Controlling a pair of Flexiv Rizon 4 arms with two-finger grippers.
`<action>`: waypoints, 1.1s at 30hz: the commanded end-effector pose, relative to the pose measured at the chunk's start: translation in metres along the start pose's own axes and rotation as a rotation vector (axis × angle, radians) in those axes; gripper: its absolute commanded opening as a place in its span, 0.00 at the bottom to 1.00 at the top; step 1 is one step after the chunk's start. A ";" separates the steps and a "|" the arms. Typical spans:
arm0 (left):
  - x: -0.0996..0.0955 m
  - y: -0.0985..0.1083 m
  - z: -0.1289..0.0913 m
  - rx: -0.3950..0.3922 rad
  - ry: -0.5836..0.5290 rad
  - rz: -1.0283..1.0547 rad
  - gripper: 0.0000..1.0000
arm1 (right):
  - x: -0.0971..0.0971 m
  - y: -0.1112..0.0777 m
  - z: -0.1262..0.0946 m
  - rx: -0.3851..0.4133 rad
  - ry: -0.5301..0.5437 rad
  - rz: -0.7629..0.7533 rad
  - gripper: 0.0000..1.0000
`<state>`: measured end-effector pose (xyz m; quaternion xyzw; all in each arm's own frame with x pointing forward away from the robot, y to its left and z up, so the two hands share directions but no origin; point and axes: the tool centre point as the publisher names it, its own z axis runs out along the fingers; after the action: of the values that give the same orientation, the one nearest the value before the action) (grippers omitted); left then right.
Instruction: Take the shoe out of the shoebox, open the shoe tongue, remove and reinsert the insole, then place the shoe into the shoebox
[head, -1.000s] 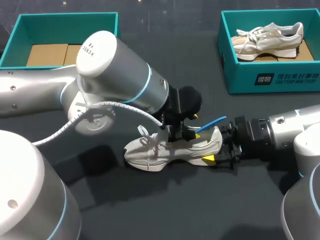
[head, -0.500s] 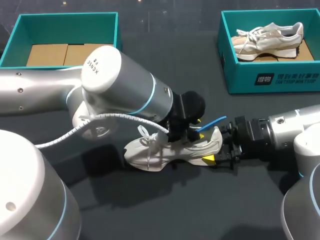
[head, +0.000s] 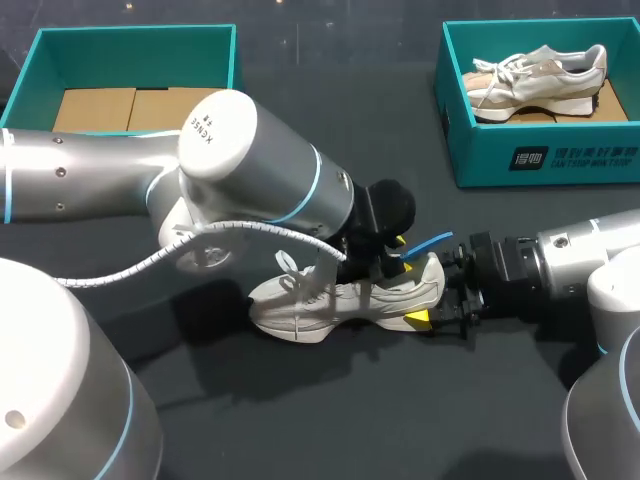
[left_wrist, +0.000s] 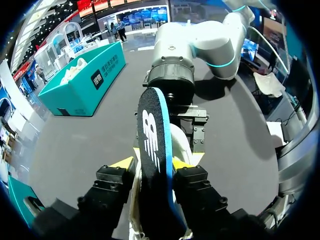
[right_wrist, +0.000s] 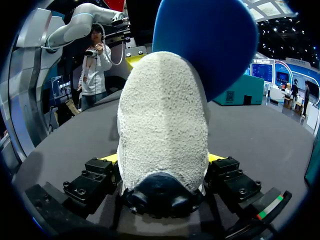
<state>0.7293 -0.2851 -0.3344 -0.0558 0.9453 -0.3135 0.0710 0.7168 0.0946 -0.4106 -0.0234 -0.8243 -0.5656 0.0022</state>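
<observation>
Out of the box and resting on its sole mid-desk (head: 330, 420): the shoe (head: 330, 300), toe to the left, heel to the right.

Gripped at the heel from both sides by the right pincer (right_wrist: 162, 167), low against the desk. Probably done to pin the shoe so it neither slides nor tips while worked on.

Reached from above by the left pincer (left_wrist: 152, 167), closing from two sides on the insole (left_wrist: 152, 135) at the shoe's opening. The insole stands on edge by itself, its heel end poking up and out over the collar, blue side showing in the head view. Likely turned edge-up so as to pass through the narrow opening.

Cannot tell whether on its way out or back in. Judged somewhere in the middle of the insole step, with the return to a box not yet begun.

Well apart, at the far right: a box (head: 480, 160) with a second shoe (head: 540, 70) inside. At the far left: another box (head: 30, 75) holding only cardboard, perhaps meant for this shoe at the end.
</observation>
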 end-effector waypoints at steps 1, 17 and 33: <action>0.000 -0.001 0.007 0.004 0.005 -0.002 0.29 | 0.001 0.001 0.001 0.004 -0.001 0.001 0.00; 0.007 -0.037 -0.019 0.033 0.066 -0.031 0.00 | 0.001 0.001 0.001 0.004 -0.001 0.001 0.00; 0.027 -0.099 -0.081 0.173 0.217 -0.104 0.00 | 0.001 0.001 0.001 0.004 -0.001 0.001 0.00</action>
<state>0.6948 -0.3287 -0.2167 -0.0663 0.9129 -0.4005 -0.0417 0.7164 0.0947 -0.4105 -0.0233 -0.8243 -0.5656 0.0023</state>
